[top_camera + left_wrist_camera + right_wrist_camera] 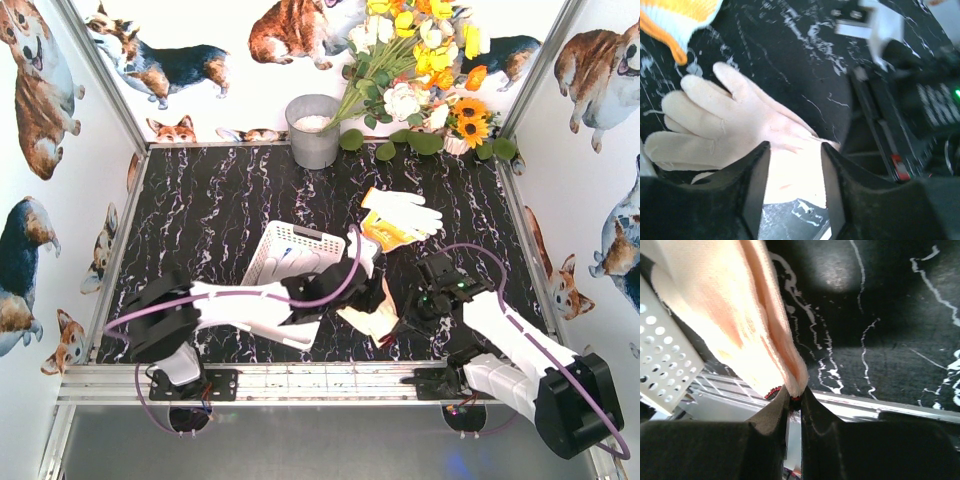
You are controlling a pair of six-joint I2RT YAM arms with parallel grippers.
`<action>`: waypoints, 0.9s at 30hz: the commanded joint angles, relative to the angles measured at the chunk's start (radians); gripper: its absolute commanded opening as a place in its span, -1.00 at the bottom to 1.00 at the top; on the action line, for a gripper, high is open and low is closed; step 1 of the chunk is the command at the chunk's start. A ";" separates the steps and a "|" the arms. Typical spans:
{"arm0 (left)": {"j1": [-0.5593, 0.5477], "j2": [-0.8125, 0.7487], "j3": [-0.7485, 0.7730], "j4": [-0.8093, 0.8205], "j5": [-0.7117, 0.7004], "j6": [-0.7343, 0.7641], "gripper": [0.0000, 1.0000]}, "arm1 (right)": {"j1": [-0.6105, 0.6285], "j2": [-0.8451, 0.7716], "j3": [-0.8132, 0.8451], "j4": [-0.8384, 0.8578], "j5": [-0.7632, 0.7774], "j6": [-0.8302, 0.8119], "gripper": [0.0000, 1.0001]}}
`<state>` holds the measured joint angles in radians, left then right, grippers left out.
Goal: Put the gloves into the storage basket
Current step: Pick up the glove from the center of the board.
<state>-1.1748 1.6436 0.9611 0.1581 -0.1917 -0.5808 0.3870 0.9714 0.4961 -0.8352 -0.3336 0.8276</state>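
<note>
One wrist view alone shows right jaws pinching a cream glove [730, 315].

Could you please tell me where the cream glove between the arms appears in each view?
Top external: cream glove lower centre.
Left wrist: glove centre-left, between the left fingers.
Right wrist: glove upper left, pinched by the right fingers.
Shared landmark: black marbled table.

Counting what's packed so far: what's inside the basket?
At least one white glove with blue marks shows in the visible far part of the basket. The left arm covers its near part, so anything lying there is hidden.
</note>
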 commanded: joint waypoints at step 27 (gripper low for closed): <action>-0.238 0.125 0.046 -0.071 -0.231 0.543 0.04 | 0.006 0.026 0.209 -0.104 -0.147 0.050 -1.00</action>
<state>-1.4151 1.7378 0.9569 0.1165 -0.3855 -0.0849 0.3870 1.0058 0.6582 -0.9367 -0.4686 0.8875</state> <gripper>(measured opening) 0.607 0.099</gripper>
